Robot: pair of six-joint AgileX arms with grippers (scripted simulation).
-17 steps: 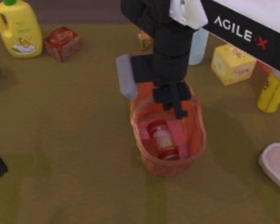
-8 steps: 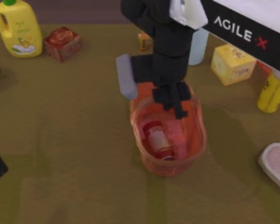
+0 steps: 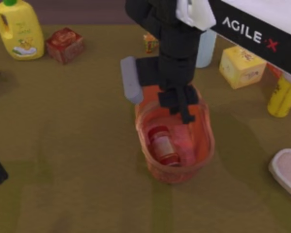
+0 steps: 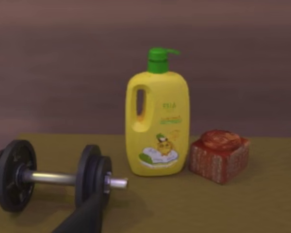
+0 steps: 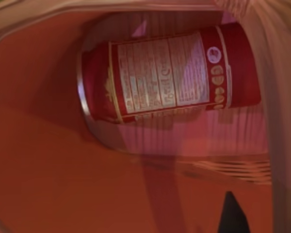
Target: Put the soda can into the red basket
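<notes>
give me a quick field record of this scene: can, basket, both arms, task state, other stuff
soda can: lying on its side on the floor of the red basket, free of any grip
red basket: on the table, centre of the top view
right gripper: above the basket's far rim, holding nothing
left arm: parked at the table's left edge
task state: can is in the basket
other items: yellow pump bottle, red cube box, dumbbell, yellow box

soda can (image 3: 163, 144): red, white label | red basket (image 3: 203, 154): translucent red
</notes>
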